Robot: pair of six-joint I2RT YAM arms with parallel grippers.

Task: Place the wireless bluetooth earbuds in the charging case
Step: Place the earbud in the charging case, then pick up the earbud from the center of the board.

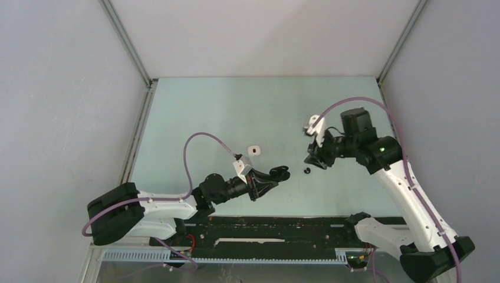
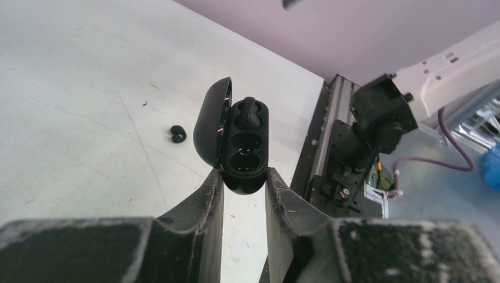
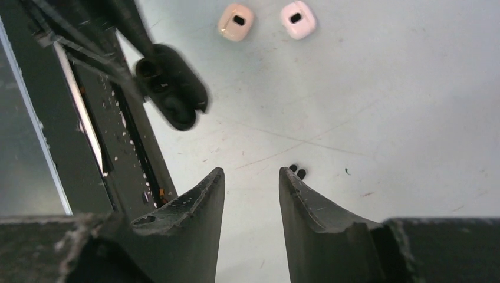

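One black earbud [image 1: 307,170] lies loose on the desk [image 1: 236,106] near its middle, just right of the open black charging case [image 2: 239,144], and a second black piece [image 2: 249,107] appears to sit in one slot of that case. The left jaws are clenched on the case's lower end, holding it above the desk with its lid swung open. The right jaws stand released with nothing between them, high above the loose earbud. A peach case [image 3: 236,22] and a white case [image 3: 298,19] lie side by side farther off.
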